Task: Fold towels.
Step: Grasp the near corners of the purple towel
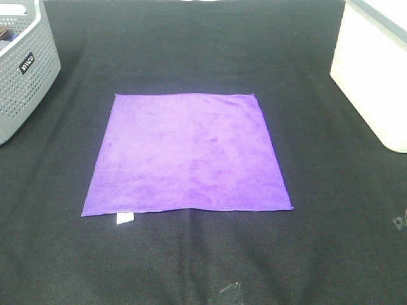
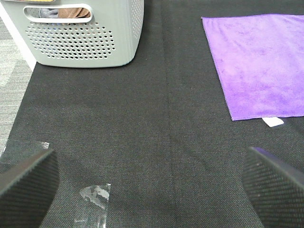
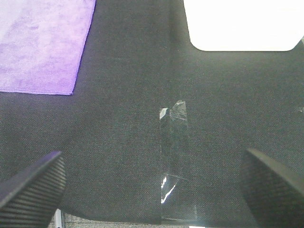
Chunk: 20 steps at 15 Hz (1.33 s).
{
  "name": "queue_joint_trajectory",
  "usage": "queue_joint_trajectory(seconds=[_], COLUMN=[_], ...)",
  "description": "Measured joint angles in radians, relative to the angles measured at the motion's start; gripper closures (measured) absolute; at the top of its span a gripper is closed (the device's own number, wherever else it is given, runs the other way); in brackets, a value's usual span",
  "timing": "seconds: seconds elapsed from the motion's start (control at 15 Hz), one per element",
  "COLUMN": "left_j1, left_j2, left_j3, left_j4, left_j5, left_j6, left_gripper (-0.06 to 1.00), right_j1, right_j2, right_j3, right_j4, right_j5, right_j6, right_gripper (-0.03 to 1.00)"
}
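The purple towel [image 1: 187,152] lies spread flat and square on the black table cover, with its small white tag [image 1: 124,218] at the near left corner. It also shows in the left wrist view [image 2: 259,64] with the tag [image 2: 273,122], and in the right wrist view [image 3: 40,45]. Neither arm shows in the exterior high view. My left gripper [image 2: 152,190] is open and empty over bare cloth, left of the towel. My right gripper [image 3: 152,190] is open and empty over bare cloth, right of the towel, near the table's front edge.
A grey perforated basket [image 1: 22,70] stands at the back left, also in the left wrist view [image 2: 85,35]. A white box [image 1: 375,76] stands at the back right [image 3: 237,23]. Clear tape strips lie on the cover [image 2: 95,202] [image 3: 175,161].
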<state>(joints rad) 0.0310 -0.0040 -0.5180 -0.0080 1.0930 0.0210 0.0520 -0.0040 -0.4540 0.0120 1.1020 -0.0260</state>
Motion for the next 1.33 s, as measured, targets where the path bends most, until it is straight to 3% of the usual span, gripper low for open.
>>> queue_joint_trajectory(seconds=[0.2, 0.27, 0.33, 0.47, 0.53, 0.6, 0.67, 0.73, 0.87, 1.07, 1.33], left_j1=[0.0, 0.0, 0.0, 0.0, 0.0, 0.0, 0.0, 0.0, 0.0, 0.0, 0.0], left_j2=[0.117, 0.231, 0.487, 0.599, 0.726, 0.868, 0.868, 0.935, 1.1, 1.314, 1.405], left_j3=[-0.113, -0.189, -0.289, -0.317, -0.327, -0.329, -0.329, -0.329, -0.336, -0.364, -0.377], left_j4=[-0.004, -0.004, -0.042, -0.083, -0.145, -0.23, -0.23, -0.267, -0.357, -0.492, -0.522], left_j5=[0.071, 0.111, 0.119, 0.119, 0.115, 0.071, 0.071, 0.042, -0.005, -0.067, -0.119], left_j6=[-0.021, -0.021, -0.026, -0.021, 0.019, 0.099, 0.099, 0.147, 0.245, 0.369, 0.384], left_gripper=[-0.05, -0.05, -0.05, -0.05, -0.04, -0.03, -0.03, -0.03, -0.02, -0.02, -0.02], right_j1=[0.0, 0.0, 0.0, 0.0, 0.0, 0.0, 0.0, 0.0, 0.0, 0.0, 0.0], right_j2=[0.105, 0.235, 0.502, 0.626, 0.805, 0.992, 0.992, 1.071, 1.227, 1.386, 1.419], right_j3=[-0.113, -0.176, -0.278, -0.301, -0.311, -0.314, -0.314, -0.316, -0.328, -0.357, -0.359], right_j4=[0.053, 0.067, 0.104, 0.144, 0.284, 0.549, 0.549, 0.701, 0.889, 0.941, 0.964], right_j5=[0.042, 0.069, 0.065, 0.026, -0.046, -0.105, -0.105, -0.12, -0.116, -0.109, -0.115], right_j6=[0.011, 0.026, 0.042, 0.02, -0.068, -0.285, -0.285, -0.41, -0.574, -0.641, -0.614], right_gripper=[0.02, 0.02, 0.02, 0.02, 0.02, 0.02, 0.02, 0.02, 0.02, 0.02, 0.02])
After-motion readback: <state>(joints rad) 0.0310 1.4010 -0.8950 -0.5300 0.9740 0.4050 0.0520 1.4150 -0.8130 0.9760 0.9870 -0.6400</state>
